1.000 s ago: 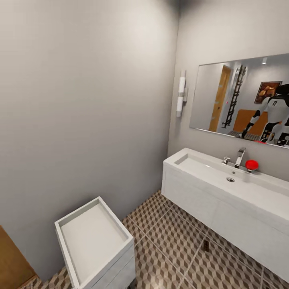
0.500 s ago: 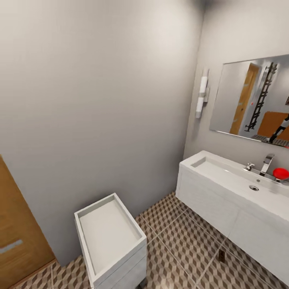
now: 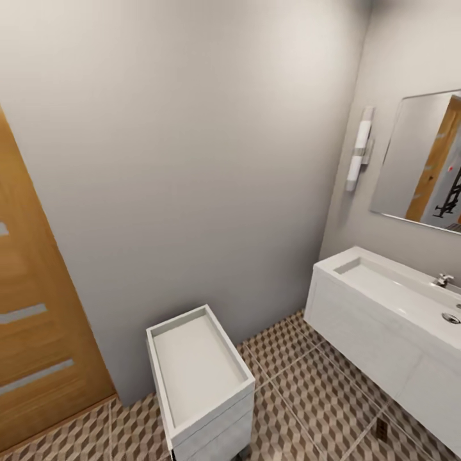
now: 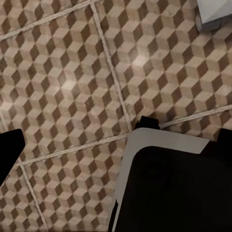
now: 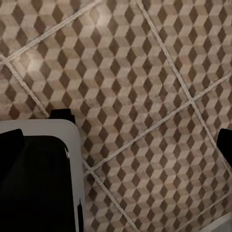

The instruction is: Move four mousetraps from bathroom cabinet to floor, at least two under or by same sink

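Down at the wrists first: both wrist cameras look at the bathroom floor point(image 4: 72, 72), those cube-patterned tiles with pale grout lines, above the robot's own white-and-black base. A dark finger edge pokes in at the side of each wrist picture, but whether the left or right gripper is spread or closed, I cannot tell. Nothing sits between the fingers in either picture.

Up to the head view now, taking the small white open-topped unit point(image 3: 198, 378) as our landmark. It stands on the tiles against the grey wall. To its left, along the same wall, is an orange-brown wooden door point(image 3: 38, 320) with pale horizontal slots. To its right and a little farther back, the bathroom sink point(image 3: 397, 301), a wide white basin on its hung vanity, chrome tap point(image 3: 442, 280) at the far edge. Just under the vanity, at the lower right corner of the picture, lies a small dark flat thing point(image 3: 382, 428) on the tiles, too small to say whether it is a trap. Beyond the sink, a mirror point(image 3: 422, 160) and a tubular wall light point(image 3: 358, 150).

No mousetraps plainly on show, nor the cabinet. My read: this is a travelling step, the robot scanning the room. Next it needs to find that chest of drawers and line up on a handle.
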